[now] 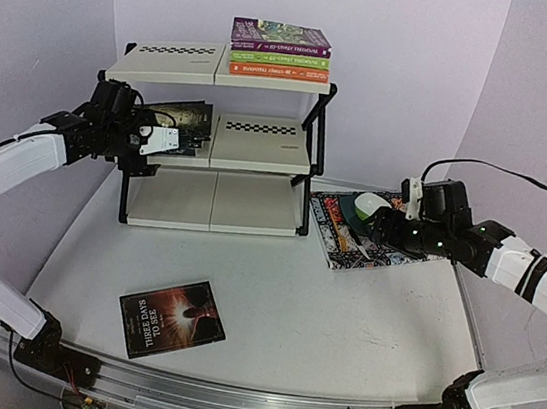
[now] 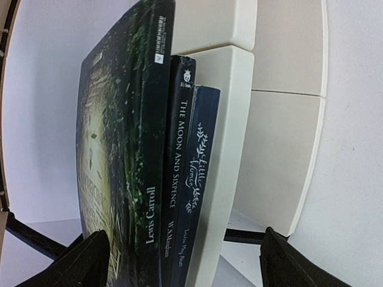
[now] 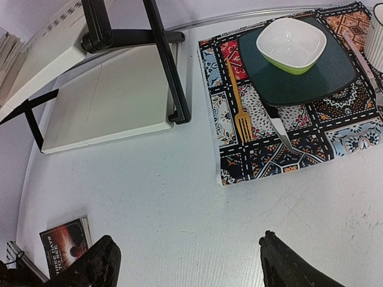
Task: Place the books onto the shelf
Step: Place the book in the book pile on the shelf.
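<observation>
The shelf stands at the back of the table. A purple, green and orange stack of books lies on its top tier. Three more books, dark green, black and dark blue, lie stacked on the left of the middle tier. My left gripper is at that stack's spines, open, its fingers standing wide on either side, holding nothing. A dark-covered book lies flat on the table in front, also at the right wrist view's lower left as the dark book. My right gripper hangs open over bare table by the mat.
A patterned mat lies right of the shelf with a dark plate, a white bowl, a fork and a knife. The shelf's black legs stand close to the mat's left edge.
</observation>
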Available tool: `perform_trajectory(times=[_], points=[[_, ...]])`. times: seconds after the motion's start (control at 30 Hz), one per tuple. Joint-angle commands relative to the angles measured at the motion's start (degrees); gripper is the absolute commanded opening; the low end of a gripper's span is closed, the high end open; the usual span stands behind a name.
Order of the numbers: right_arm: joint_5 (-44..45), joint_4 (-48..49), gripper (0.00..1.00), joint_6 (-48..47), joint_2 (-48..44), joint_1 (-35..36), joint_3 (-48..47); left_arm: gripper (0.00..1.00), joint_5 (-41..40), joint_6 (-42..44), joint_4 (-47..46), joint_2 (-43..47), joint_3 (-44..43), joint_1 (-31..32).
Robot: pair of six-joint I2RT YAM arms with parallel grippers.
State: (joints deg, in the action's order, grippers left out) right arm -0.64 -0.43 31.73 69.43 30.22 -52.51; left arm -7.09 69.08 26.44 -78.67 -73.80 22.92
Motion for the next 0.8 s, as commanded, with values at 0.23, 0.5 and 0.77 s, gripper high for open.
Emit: perform_trajectory(times=[0.23, 0.5, 0.77], points=[[-1.0, 1.0, 0.81, 0.8, 0.0, -0.2, -1.5, 1.0, -0.1, -23.2, 1.5, 8.6, -4.8, 3.5], [-1.4, 0.9, 0.81, 1.1, -0.1, -0.2, -1.3, 1.0, 0.6, -59.8, 3.0, 17.6, -2.5, 4.2], [-2.8, 1.1, 0.81, 1.8, 0.2, -0.2, -1.3, 0.46, 6.0, -79.9, 4.2, 20.4, 3.3, 4.2]])
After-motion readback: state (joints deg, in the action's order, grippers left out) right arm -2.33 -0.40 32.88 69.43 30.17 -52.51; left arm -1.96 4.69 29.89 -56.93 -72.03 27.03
